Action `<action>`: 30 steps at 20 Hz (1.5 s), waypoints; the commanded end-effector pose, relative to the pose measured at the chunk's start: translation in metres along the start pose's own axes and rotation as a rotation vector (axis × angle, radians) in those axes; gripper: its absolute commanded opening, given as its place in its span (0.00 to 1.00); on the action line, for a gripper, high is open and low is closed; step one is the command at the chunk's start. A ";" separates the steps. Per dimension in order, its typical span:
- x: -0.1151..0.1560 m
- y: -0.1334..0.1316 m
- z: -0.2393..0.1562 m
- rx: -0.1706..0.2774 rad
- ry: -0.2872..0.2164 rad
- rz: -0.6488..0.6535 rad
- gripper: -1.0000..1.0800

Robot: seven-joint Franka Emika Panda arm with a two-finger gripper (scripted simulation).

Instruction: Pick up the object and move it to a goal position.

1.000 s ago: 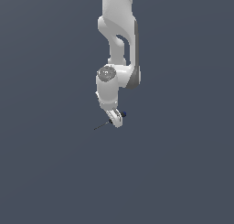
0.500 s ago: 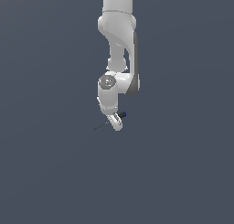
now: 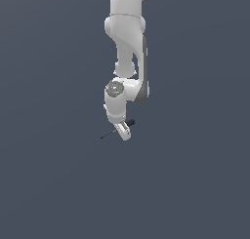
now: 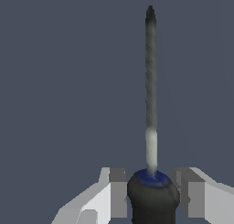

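Black-handled screwdriver (image 4: 151, 191), blue collar at the base of its thin grey shaft, is seen in the wrist view lying between the two pale fingers (image 4: 115, 191), the handle flanked on both sides. Small gaps appear beside the handle, so firm contact cannot be told. In the exterior view the screwdriver (image 3: 115, 130) lies low under the gripper (image 3: 124, 130), shaft pointing toward the exterior view's left, dark handle end toward its right. White Panda arm (image 3: 128, 33) descends from above over plain grey ground (image 3: 49, 184).
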State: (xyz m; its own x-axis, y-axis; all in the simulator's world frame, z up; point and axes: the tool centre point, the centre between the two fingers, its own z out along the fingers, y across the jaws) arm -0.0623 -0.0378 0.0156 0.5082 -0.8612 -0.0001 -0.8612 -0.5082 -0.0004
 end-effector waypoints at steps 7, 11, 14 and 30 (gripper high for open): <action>0.000 0.000 -0.002 0.000 0.000 0.000 0.00; 0.000 0.002 -0.012 0.000 0.000 0.000 0.00; 0.000 0.004 -0.024 0.000 0.000 0.000 0.00; 0.000 0.026 -0.160 0.000 -0.001 0.003 0.00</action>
State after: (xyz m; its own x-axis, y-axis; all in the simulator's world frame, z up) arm -0.0820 -0.0496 0.1589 0.5063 -0.8623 -0.0020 -0.8623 -0.5063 0.0000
